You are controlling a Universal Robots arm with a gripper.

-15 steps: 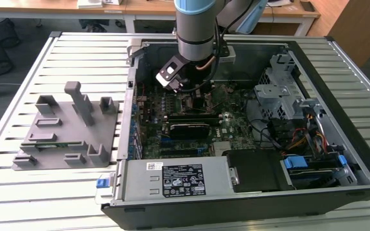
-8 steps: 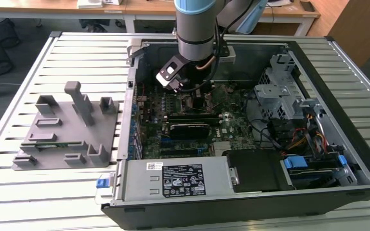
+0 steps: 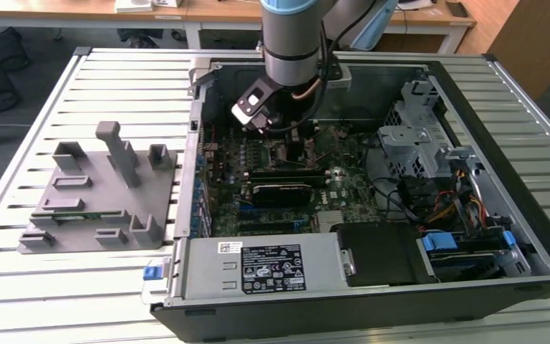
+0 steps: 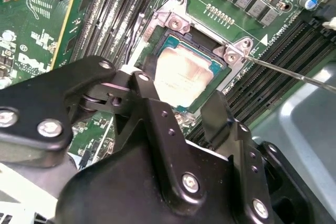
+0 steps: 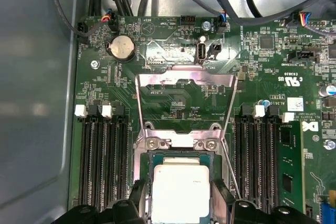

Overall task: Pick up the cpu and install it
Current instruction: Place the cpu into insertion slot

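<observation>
The small flat square silver-topped cpu (image 5: 179, 190) is seated level in the black socket (image 4: 197, 29), whose hinged metal load plate (image 5: 184, 80) is swung up to admit it, and directly over that socket the black hand (image 4: 184, 90) is poised; it is open and not gripping anything.

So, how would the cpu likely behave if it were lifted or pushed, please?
The cpu looks flat and metal-topped, so probably stiff and unlikely to roll. Its smooth top may be slippery. Sitting within the socket, it probably resists sideways pushes.
</observation>
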